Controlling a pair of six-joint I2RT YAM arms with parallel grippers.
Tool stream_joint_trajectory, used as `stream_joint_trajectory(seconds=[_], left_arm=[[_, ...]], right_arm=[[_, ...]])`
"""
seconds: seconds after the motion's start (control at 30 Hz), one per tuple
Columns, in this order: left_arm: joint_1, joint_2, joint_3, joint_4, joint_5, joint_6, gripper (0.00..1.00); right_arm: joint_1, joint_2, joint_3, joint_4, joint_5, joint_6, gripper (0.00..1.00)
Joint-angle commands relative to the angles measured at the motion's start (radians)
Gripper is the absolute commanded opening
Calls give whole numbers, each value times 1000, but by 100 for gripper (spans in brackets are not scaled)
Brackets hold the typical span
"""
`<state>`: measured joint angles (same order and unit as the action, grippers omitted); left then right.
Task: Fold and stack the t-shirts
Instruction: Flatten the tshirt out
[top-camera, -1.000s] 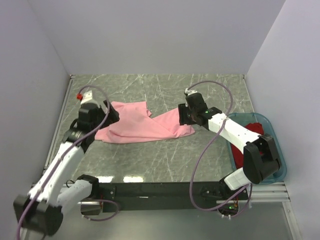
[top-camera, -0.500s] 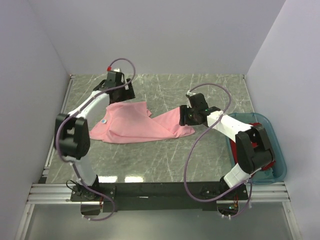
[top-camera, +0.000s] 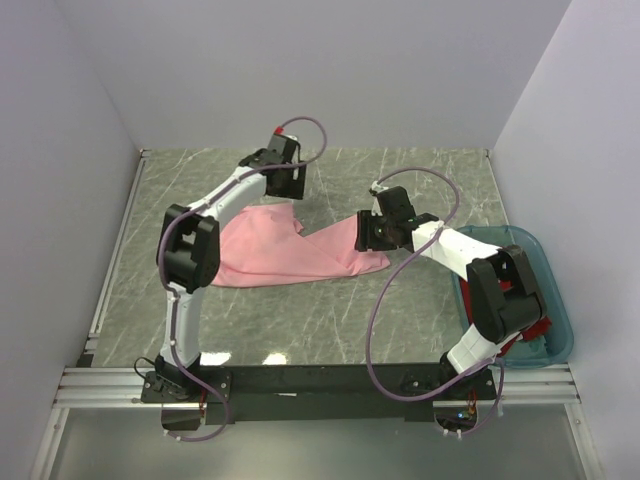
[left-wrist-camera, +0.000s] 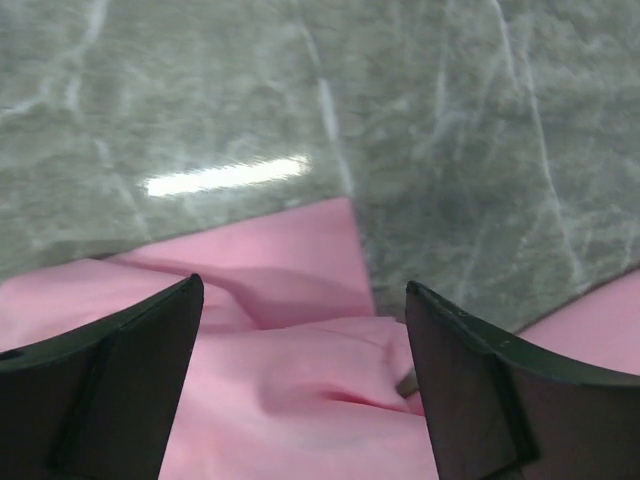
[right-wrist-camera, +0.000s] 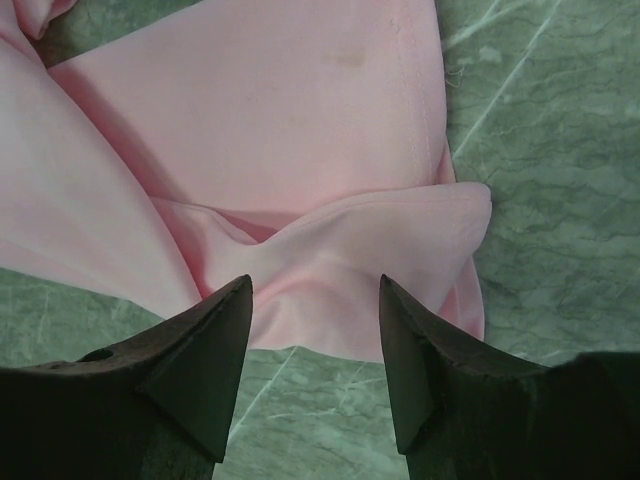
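Pink t-shirt beneath downturned left claw and right claw, both agape.

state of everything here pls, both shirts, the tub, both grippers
pink t-shirt, rumpled on the table, not folded
red t-shirt, bunched in the tub, mostly hidden
teal tub, upright, holding the red t-shirt
left gripper, open above the pink t-shirt
right gripper, open over the pink t-shirt's edge
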<state>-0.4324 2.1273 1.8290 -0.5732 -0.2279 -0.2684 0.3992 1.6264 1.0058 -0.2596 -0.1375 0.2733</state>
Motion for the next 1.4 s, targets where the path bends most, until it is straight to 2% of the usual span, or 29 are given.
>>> stream_joint_trajectory(seconds=[0.0,0.27,0.63,0.73,0.83,0.87,0.93,0.97,1.13,1.37], left_arm=[[-32,45,78,-33,-28,31,84],[-37,154,153,-27,-2,-9,70],[-37,260,174,-24,-10,-35,59],[-37,270,147,-10,-13,-37,47],[-35,275,127,2,-11,-34,29],[-35,269,115,9,-13,-28,16],[-35,252,105,24,-33,-19,4],[-35,231,105,30,-45,-8,1],[-9,137,164,15,-113,11,1],[53,-38,269,-7,-156,37,1]], right_arm=[[-5,4,-6,43,-22,10,60],[-3,6,-33,57,-34,15,60],[-6,16,-44,63,-45,15,60],[-5,21,-41,65,-45,15,59],[-5,27,-41,60,-44,14,59],[-5,27,-42,60,-42,14,60],[-3,36,-41,60,-42,15,60],[-5,39,-36,57,-47,17,59],[-6,87,-26,45,-34,26,59],[-33,130,-33,7,-2,58,42]])
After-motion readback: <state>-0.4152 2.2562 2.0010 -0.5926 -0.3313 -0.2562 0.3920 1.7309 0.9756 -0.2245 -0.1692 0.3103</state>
